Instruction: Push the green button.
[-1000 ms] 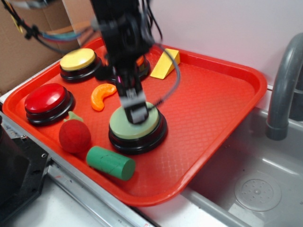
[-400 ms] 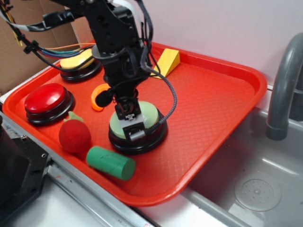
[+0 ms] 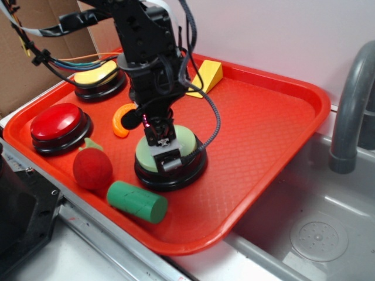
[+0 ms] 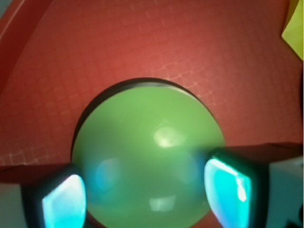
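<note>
Claw (image 3: 166,153) points down onto green button (image 3: 186,144).

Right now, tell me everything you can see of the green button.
The green button is a large, pale sage-green dome, smooth and glossy like plastic, on a black round base. It sits upright near the middle of the red tray. The gripper is right over its top, a finger on each side in the wrist view. Whether they press it, I cannot tell.

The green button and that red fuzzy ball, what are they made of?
The green button looks like smooth glossy plastic: its dome shows light reflections. The red ball looks felt-like or flocked, since its surface is matte and fuzzy with no shine, though foam underneath is possible.
</note>
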{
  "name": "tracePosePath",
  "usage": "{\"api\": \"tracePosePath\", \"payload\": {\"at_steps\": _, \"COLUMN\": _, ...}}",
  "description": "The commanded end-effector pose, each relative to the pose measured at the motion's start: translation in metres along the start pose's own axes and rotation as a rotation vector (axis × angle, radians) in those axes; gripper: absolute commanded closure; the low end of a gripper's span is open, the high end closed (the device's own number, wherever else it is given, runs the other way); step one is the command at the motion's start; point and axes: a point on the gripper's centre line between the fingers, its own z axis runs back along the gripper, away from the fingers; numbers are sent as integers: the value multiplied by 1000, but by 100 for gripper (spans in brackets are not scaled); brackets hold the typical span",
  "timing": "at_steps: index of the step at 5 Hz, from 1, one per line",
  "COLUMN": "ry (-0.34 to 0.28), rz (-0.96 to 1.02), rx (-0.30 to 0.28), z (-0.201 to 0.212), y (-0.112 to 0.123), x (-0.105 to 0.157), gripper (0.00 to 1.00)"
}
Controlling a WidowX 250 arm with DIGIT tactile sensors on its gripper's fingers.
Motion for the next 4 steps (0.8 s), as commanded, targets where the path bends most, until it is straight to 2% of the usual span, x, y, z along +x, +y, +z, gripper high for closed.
{"api": "tracePosePath", "payload": {"at_steps": 1, "ry": -1, "rz": 63, "rx": -35, "z": -15, "y": 1, "x": 0, "gripper": 0}}
{"api": "tracePosePath", "payload": {"at_steps": 2, "ry": -11, "rz": 82, "rx": -15, "z": -11, "y": 0, "x": -1, "gripper": 0}}
{"api": "tracePosePath", "payload": {"at_steps": 3, "ry": -31, "rz": 56, "rx": 19, "z": 20, "y": 1, "x": 1, "gripper": 0}}
{"api": "tracePosePath", "payload": {"at_steps": 4, "ry": -62, "rz": 89, "rx": 22, "z": 60, "y": 1, "x": -3, "gripper": 0}}
